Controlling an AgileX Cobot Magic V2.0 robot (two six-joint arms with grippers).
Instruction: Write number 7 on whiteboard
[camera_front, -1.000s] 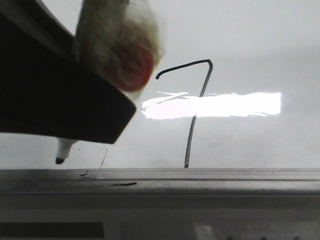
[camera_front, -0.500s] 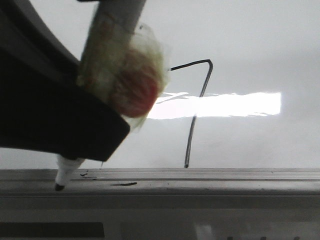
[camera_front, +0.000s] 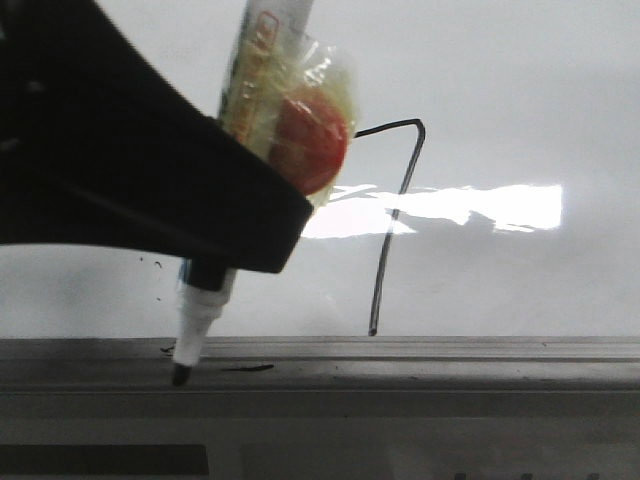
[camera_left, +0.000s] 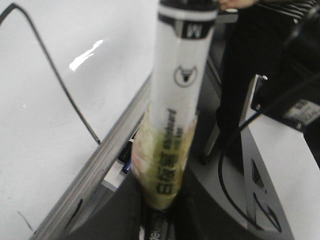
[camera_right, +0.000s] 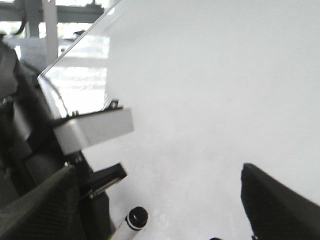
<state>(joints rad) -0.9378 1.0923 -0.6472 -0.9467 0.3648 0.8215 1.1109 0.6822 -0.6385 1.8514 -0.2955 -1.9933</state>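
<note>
Left gripper (camera_front: 215, 250) is clamped on a whiteboard marker (camera_front: 196, 325), body wrapped in yellowish tape with a red patch. Marker points down, black tip over the grey rail (camera_front: 420, 362) at the whiteboard's (camera_front: 500, 90) near edge, left of the drawn figure. The number 7 (camera_front: 392, 215) sits mid-board, stem crossing the bright glare and ending just above the rail. Right gripper (camera_right: 165, 210) hangs over bare board, fingers spread wide, holding nothing.

7's (camera_front: 385, 225) hook end behind marker wrap (camera_front: 300, 120) (front cam).
</note>
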